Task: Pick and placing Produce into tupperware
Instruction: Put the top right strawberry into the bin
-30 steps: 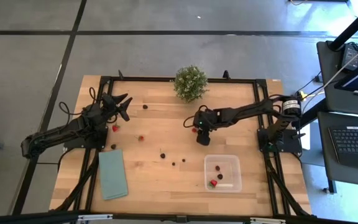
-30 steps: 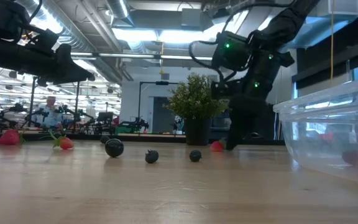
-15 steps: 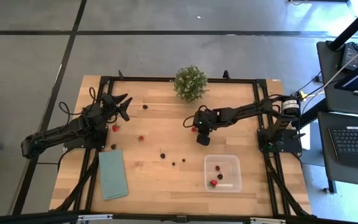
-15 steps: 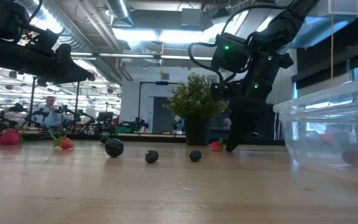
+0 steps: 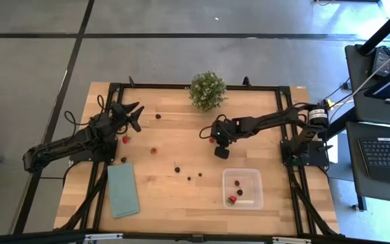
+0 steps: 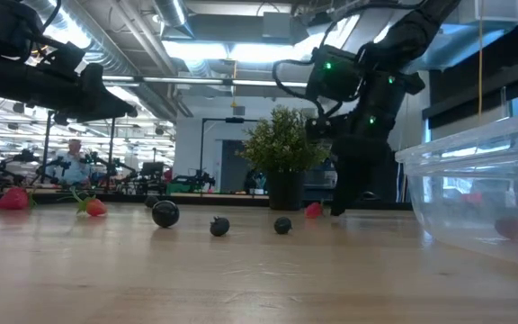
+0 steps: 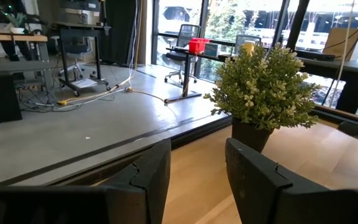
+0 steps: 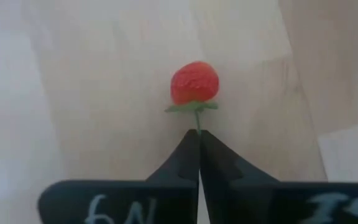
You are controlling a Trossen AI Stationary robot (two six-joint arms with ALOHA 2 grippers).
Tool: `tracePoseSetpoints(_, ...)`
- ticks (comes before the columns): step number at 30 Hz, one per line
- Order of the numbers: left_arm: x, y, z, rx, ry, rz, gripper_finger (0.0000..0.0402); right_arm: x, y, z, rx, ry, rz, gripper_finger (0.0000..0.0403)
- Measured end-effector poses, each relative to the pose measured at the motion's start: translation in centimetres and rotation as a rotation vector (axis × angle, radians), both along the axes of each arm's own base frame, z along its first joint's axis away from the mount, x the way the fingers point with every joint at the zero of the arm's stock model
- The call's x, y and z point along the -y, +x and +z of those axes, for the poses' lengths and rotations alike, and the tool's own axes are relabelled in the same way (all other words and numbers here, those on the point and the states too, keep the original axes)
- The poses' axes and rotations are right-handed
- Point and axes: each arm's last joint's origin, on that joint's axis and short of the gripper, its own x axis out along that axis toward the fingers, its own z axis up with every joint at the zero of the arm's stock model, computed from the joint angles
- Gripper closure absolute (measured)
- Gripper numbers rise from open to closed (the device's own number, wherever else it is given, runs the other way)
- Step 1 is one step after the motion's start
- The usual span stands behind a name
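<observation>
The produce is small red and dark berries scattered on the wooden table: red ones (image 5: 125,139) (image 5: 154,150), dark ones (image 5: 177,168) (image 5: 189,178). One red berry (image 8: 194,83) with a green stem lies just in front of my right gripper (image 8: 199,135), which is shut on it near the table's middle (image 5: 212,140). The clear tupperware (image 5: 242,188) stands near the front right with a few pieces inside. My left gripper (image 5: 131,115) hangs open above the table's far left, holding nothing. My right gripper pinches the red berry's thin green stem (image 8: 197,122) between its two fingertips, at their very ends. The fingers point steeply down at the table. The berry (image 6: 313,211) sits at table height beyond the fingertips; whether it still touches the wood I cannot tell.
A bushy potted plant (image 5: 207,90) stands at the table's far edge, behind the right gripper. A flat teal cloth (image 5: 122,189) lies near the front left. Bare wood lies between the loose berries and the tupperware.
My right gripper has shut on the red berry's stem, its fingers drawing together and standing more upright in the low view. The berry has stayed where it was.
</observation>
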Motion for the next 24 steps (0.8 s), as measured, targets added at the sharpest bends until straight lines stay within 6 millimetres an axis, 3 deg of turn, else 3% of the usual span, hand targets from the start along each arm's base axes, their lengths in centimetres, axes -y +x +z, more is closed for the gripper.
tracePoseSetpoints(6, 0.0, 0.0, 0.0, 0.000, 0.000, 0.000, 0.0257, -0.5, 0.2, 5.5, 0.098, 0.022, 0.002, 0.0400)
tracePoseSetpoints(9, 0.0, 0.0, 0.0, 0.000, 0.000, 0.000, 0.0257, -1.5, -0.7, 9.6, 0.161, 0.048, 0.003, 0.0401)
tracePoseSetpoints(16, 0.0, 0.0, 0.0, -0.001, 0.000, 0.000, 0.0257, -6.0, -4.9, 17.7, 0.214, 0.172, -0.035, 0.0401)
tracePoseSetpoints(20, 0.0, 0.0, 0.0, -0.001, 0.000, 0.005, 0.0257, -9.5, -6.4, 18.7, 0.161, 0.239, -0.026, 0.0401)
tracePoseSetpoints(24, 0.0, 0.0, 0.0, -0.001, 0.000, 0.005, 0.0257, -12.9, -6.7, 17.2, 0.084, 0.277, -0.005, 0.0402)
